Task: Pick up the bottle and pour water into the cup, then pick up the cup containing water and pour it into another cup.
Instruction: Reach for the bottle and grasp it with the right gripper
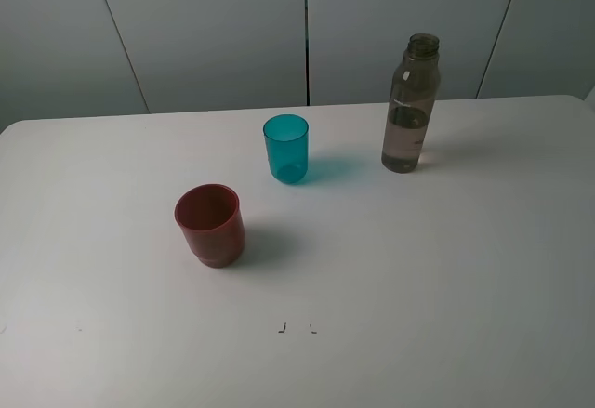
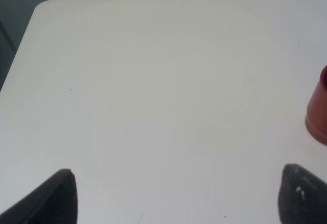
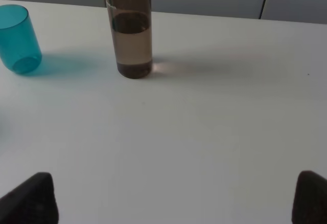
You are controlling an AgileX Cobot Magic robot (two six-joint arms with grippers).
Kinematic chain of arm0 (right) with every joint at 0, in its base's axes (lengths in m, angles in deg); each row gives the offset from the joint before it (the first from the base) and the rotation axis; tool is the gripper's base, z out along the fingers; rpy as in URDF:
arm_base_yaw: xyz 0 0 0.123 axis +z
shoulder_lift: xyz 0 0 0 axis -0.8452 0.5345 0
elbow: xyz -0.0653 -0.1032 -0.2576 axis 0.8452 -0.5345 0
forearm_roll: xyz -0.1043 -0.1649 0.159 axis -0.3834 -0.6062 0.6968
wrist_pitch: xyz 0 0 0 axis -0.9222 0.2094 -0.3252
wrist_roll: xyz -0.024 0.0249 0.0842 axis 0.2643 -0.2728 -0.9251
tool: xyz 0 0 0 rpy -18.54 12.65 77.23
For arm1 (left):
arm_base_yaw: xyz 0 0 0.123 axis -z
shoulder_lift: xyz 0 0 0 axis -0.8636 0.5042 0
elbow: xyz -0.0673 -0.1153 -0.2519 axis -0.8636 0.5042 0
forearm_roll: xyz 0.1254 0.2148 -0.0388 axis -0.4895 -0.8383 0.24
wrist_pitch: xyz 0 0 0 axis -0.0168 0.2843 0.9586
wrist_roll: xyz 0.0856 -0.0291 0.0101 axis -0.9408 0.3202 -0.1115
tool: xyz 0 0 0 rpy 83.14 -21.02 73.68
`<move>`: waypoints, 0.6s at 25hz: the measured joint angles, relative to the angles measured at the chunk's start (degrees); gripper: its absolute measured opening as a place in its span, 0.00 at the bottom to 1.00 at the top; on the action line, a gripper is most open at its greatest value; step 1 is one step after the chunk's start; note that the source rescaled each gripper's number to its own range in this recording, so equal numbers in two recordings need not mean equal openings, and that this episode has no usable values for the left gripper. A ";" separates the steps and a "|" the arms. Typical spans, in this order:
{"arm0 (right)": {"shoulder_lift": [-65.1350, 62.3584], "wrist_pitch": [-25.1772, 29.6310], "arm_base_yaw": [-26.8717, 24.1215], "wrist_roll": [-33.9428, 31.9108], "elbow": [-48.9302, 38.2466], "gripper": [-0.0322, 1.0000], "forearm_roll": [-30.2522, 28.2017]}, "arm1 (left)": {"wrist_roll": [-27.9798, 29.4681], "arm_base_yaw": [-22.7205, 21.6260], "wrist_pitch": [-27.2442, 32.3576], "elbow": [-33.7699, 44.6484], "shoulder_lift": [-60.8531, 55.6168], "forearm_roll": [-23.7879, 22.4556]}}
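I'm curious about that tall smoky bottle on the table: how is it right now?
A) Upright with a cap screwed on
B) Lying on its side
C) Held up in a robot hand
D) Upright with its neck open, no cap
D: the bottle stands upright on the table, its threaded neck open and bare, with no hand touching it.

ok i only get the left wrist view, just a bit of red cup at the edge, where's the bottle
observer: The bottle stands upright at the back right, uncapped and partly filled.
operator: anything else out there
observer: A teal cup stands upright between the red cup and the bottle, further back than the red cup.
operator: is the right side ready to grab
observer: The right gripper is open, facing the bottle but well short of it, holding nothing.
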 joint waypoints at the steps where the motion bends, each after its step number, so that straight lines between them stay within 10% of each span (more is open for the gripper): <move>1: 0.00 0.00 0.00 0.00 0.00 1.00 0.00 | 0.00 0.00 0.00 0.00 0.00 0.00; 15: 0.00 0.00 0.00 0.00 0.00 1.00 0.00 | 0.00 0.00 0.00 0.00 0.00 0.00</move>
